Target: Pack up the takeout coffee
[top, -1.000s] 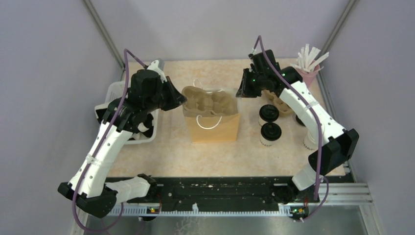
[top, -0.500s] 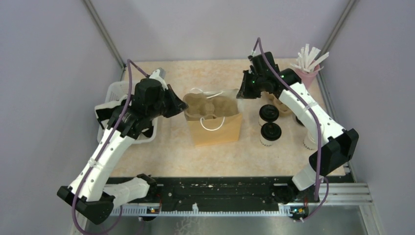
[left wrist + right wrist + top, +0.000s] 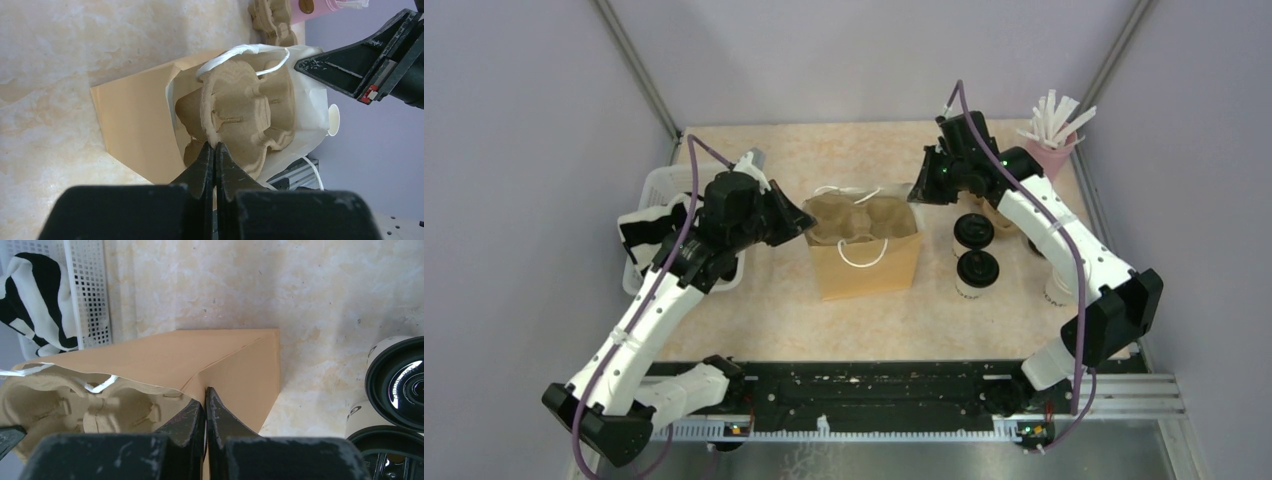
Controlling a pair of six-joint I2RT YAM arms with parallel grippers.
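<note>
Standing on the table (image 3: pixel 774 310) outside the brown paper bag (image 3: pixel 864 268), two takeout coffee cups (image 3: pixel 976 270) with black lids sit close beside the right gripper (image 3: pixel 917 192), on the side toward its own arm's base. The left gripper (image 3: pixel 215 147) is well apart from them, across the bag. The right gripper's jaws are pressed together on the bag's right rim, its arm reaching forward with the wrist turned inward. The left gripper pinches the raised edge of the pulp cup carrier (image 3: pixel 240 110) sitting in the bag's open mouth. Its arm stretches forward past a white basket (image 3: pixel 658 181) and angles toward the bag.
</note>
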